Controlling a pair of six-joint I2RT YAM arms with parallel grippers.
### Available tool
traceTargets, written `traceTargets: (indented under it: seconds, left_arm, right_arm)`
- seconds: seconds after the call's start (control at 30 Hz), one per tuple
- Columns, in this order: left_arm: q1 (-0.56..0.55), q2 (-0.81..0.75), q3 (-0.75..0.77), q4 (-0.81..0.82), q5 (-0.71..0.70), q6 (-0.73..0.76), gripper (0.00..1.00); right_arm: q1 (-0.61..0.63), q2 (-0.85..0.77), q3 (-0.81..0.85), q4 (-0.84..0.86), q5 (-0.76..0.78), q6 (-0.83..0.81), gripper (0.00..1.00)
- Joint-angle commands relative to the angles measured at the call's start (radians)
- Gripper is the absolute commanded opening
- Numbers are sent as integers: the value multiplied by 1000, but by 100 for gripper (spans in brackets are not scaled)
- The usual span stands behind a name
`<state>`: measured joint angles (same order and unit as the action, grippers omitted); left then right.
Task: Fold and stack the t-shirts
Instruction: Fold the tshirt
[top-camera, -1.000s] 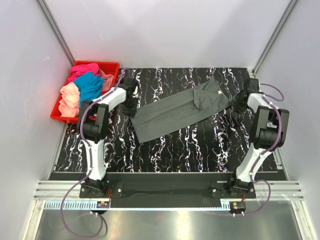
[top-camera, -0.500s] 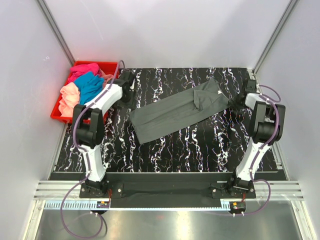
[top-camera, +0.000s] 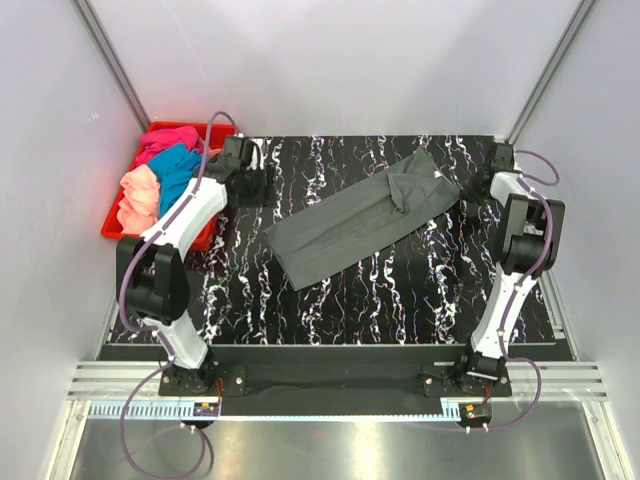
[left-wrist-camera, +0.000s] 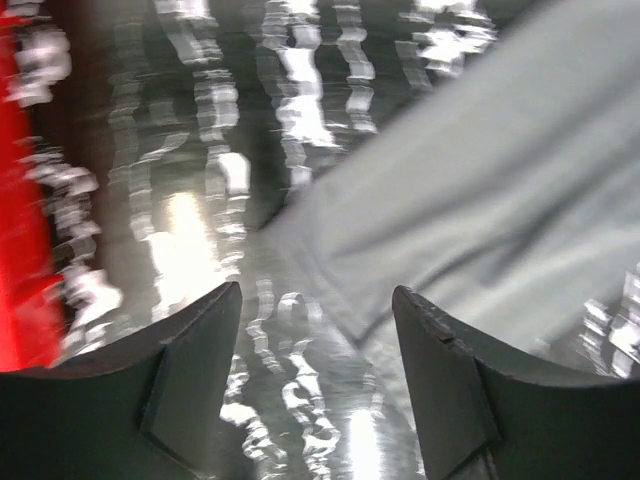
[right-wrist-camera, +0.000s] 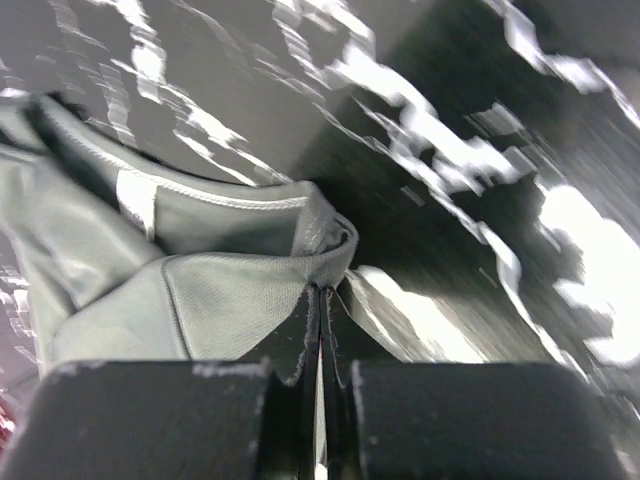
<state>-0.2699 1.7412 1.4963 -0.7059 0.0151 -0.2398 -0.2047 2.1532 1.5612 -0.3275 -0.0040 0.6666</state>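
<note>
One grey t-shirt (top-camera: 360, 215) lay slantwise across the middle of the black marbled worktop (top-camera: 400, 290). It was already doubled lengthwise into a long band, with its neck end toward the far right and its bottom end toward the near left. Three more shirts, pink (top-camera: 165, 140), teal (top-camera: 180, 170) and peach (top-camera: 140, 195), were heaped in the red crate (top-camera: 195, 127) at the far left corner, untouched.

The right pincer (right-wrist-camera: 320, 300) was pressed together at the neck end. A rolled lip of cloth ran down into the seam between its tips, so it appeared to be pinching that edge, just beside the small white tag (right-wrist-camera: 135, 205). The left pincer (left-wrist-camera: 317, 300) stood spread over bare worktop, holding nothing. The shirt's lower corner lay a little ahead of it, between the lines of its two fingers. That view was blurred.

The cloth looked thin, light and limp. It should slide easily on the smooth surface and sag or bunch wherever it is lifted by one point only. A hold on the doubled edge at a corner, taking all layers at once, seemed the safest. The left side would likely need the matching bottom corner, so that both ends could be raised together without the fold slipping apart.
</note>
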Motion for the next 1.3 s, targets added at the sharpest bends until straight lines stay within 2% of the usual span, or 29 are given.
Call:
traceTargets:
  seconds: [0.0, 0.03, 0.13, 0.23, 0.33, 0.4, 0.47, 0.5, 0.63, 0.77, 0.9, 0.93, 1.03, 1.1, 1.17, 1.27]
  left_arm:
    - [8, -52, -89, 161, 259, -10, 69]
    - [8, -46, -97, 175, 311, -7, 70]
    - [8, 21, -79, 134, 353, 31, 72]
    - [8, 113, -21, 68, 326, 103, 73]
    - [8, 222, 39, 8, 304, 177, 75]
    - [8, 280, 62, -3, 304, 195, 75]
    - [8, 303, 67, -13, 293, 217, 74]
    - [8, 310, 65, -17, 284, 223, 74]
    - [8, 308, 50, -15, 211, 234, 74]
    - [11, 337, 54, -18, 204, 234, 70]
    - [12, 359, 59, -26, 252, 234, 58]
    - [12, 360, 58, -32, 247, 229, 49]
    - [12, 347, 51, -37, 238, 220, 33]
    - [11, 336, 39, -37, 252, 212, 16]
    - [11, 328, 22, -27, 264, 198, 5]
    - [9, 311, -19, -23, 264, 181, 0]
  right_arm:
    - [-1, 78, 135, 33, -95, -99, 0]
    - [-1, 101, 205, 31, -122, -111, 0]
    - [-2, 194, 365, -8, -211, -159, 0]
    - [-12, 290, 529, -82, -229, -186, 1]
    - [-36, 335, 605, -73, -263, -179, 3]
    - [-53, 350, 635, -59, -325, -165, 11]
    - [-56, 350, 648, -65, -367, -151, 26]
    - [-58, 340, 645, -71, -384, -151, 37]
    - [-58, 205, 481, -42, -369, -128, 57]
    - [-58, 42, 309, -58, -333, -69, 60]
    - [-30, -176, 37, -36, -347, 17, 61]
    - [-18, -209, -2, -53, -338, 37, 61]
    - [30, -338, -158, -52, -327, 66, 61]
    - [72, -426, -264, -45, -323, 77, 61]
    - [106, -498, -311, -50, -327, 71, 60]
    - [186, -585, -401, -58, -332, 83, 60]
